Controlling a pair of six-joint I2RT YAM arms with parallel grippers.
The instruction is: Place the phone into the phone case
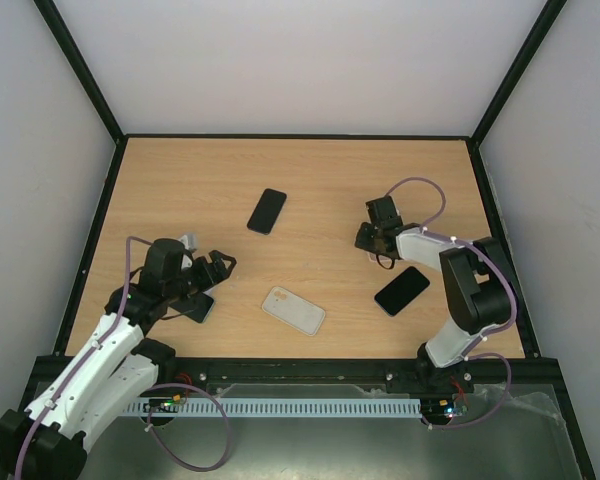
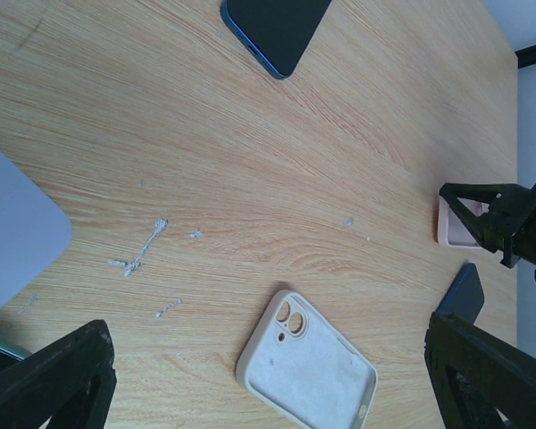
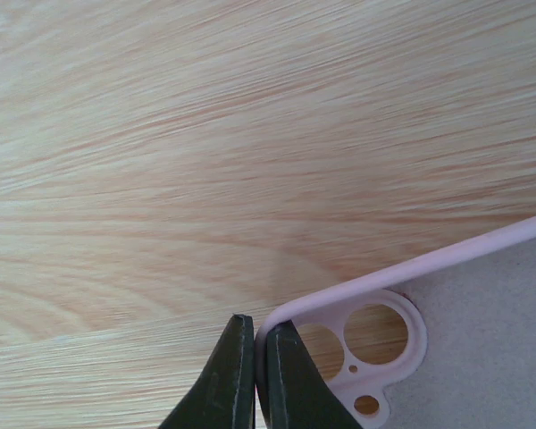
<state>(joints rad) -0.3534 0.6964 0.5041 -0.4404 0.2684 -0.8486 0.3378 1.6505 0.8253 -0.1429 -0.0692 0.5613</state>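
My right gripper (image 3: 259,338) is shut on the corner wall of a pink phone case (image 3: 482,340), right beside its camera cutout; the case lies open side up on the wood. From above, the right gripper (image 1: 375,240) covers that case. A black phone (image 1: 401,290) lies just in front of it and another black phone (image 1: 267,210) lies mid-table. A beige phone case (image 2: 305,371) lies open side up to the right of my left gripper (image 2: 268,329), which is open and holds nothing. The left wrist view also has the pink phone case (image 2: 451,225) far off.
A grey-blue flat device (image 2: 18,228) lies under the left arm's wrist, near the table's left side. White crumbs (image 2: 138,255) dot the wood. Black frame rails (image 1: 95,230) and white walls border the table.
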